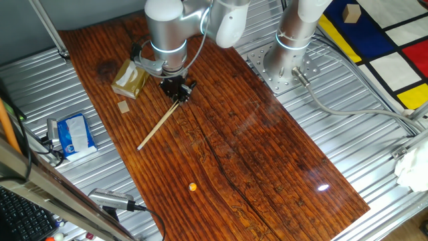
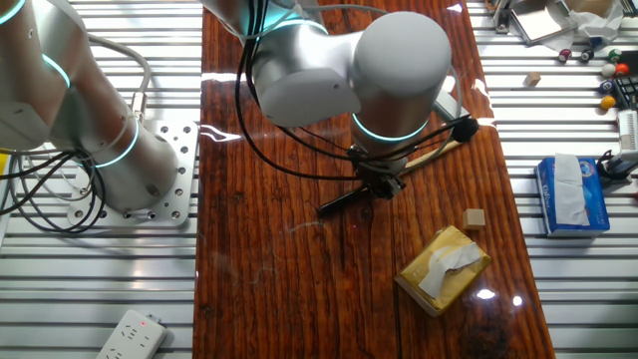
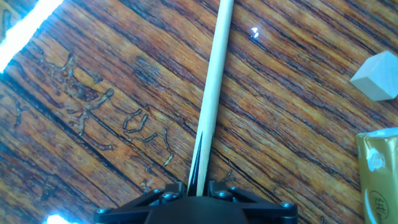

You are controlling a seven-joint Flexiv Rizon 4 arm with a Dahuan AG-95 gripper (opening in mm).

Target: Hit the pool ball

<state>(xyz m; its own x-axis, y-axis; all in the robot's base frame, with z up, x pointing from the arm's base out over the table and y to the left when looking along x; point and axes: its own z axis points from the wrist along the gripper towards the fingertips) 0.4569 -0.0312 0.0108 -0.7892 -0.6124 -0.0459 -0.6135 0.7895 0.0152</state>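
Observation:
The pool ball (image 1: 192,187) is a tiny orange-yellow ball on the wooden table, near its front edge in one fixed view. My gripper (image 1: 177,92) is shut on a thin pale cue stick (image 1: 159,124). The stick lies low over the wood and its free tip points down-left, well short of the ball. In the hand view the gripper (image 3: 199,186) clamps the cue stick (image 3: 211,93), which runs straight up the frame. In the other fixed view the gripper (image 2: 382,186) sits under the arm's wrist, and the ball is out of view.
A gold tissue pack (image 1: 129,78) and a small tan wooden cube (image 1: 124,107) lie left of the gripper; the cube shows in the hand view (image 3: 377,76). A blue tissue pack (image 1: 75,134) sits off the wood at left. The arm's base plate (image 1: 284,67) is at the back right.

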